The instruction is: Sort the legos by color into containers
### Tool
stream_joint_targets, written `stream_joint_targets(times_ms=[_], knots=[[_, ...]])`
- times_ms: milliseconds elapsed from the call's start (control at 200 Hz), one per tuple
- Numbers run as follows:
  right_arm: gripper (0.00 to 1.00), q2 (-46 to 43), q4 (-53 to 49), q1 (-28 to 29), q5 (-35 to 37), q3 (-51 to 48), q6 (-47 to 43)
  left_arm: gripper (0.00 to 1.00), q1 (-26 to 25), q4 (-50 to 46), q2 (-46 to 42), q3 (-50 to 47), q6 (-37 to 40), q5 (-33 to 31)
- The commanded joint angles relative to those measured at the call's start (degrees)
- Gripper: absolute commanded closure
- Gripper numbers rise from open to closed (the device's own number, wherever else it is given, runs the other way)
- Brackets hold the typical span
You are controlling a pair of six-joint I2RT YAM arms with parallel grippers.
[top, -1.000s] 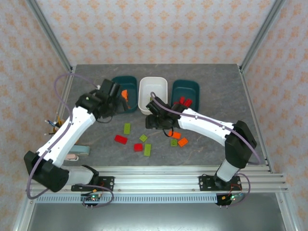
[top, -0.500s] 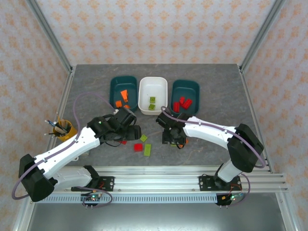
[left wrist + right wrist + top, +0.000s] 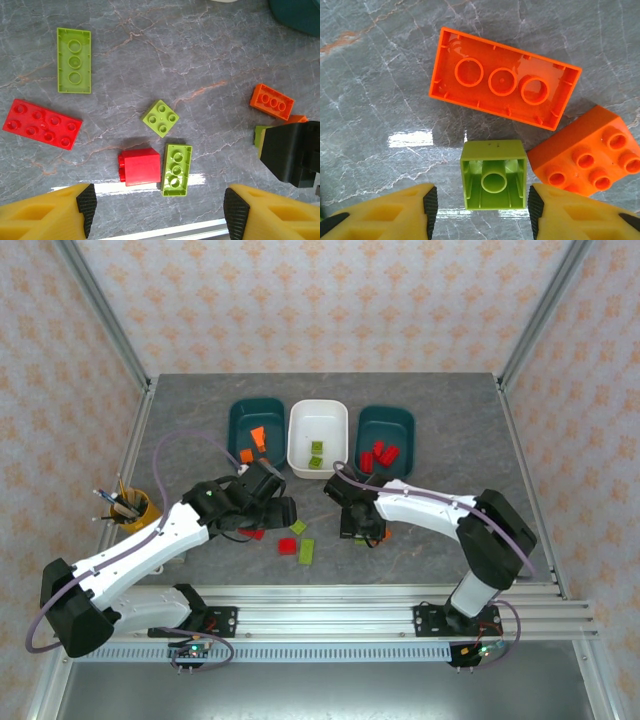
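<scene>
Three containers stand in a row at the back: a teal tub with orange legos, a white tub with green ones, and a teal tub with red ones. My right gripper is low over the table and open. Its pads stand either side of an upturned lime green square lego, with a gap on the left. An orange oblong lego and an orange square one lie beside it. My left gripper hangs open above a red square lego and a green oblong one.
More loose bricks lie under the left wrist: a green square, a green oblong and a red plate. A yellow pen cup stands at the left. A metal rail runs along the near edge.
The left arm swung from the left teal tub down to the loose bricks in the middle. The right gripper dropped lower over the green square, and its jaws have narrowed.
</scene>
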Motion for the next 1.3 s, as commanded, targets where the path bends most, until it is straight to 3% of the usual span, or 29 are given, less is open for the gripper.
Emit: stream_joint_targets(times_ms=[0,250,585,816,981,1296], knots=[[0.49,1.55,-0.26,-0.24,0.71,-0.29,0.22,0.29,-0.61,0.98,-0.27,0.80,-1.26,-1.90],[0.51,3.70,-0.01,-0.28,-0.02,0.22,-0.54,0.29,-0.78,1.36,-0.61,0.60,-1.79,-2.16],[0.64,6.91,0.24,-0.35,0.58,2.34,-1.38,0.29,-1.04,3.24,-1.16,-0.05,-2.07,-1.47],[0.73,1.42,-2.39,-0.11,4.80,5.61,-3.14,0.28,-1.05,2.83,-5.09,-0.12,-3.59,-2.03],[0.73,1.46,-6.40,-0.36,7.13,16.52,-7.19,0.24,0.30,-0.35,-6.08,4.83,-3.80,-4.14],[0.74,21.46,-11.72,-6.95,7.34,43.80,-13.98,0.14,12.09,0.86,0.21,12.14,-1.90,0.44]])
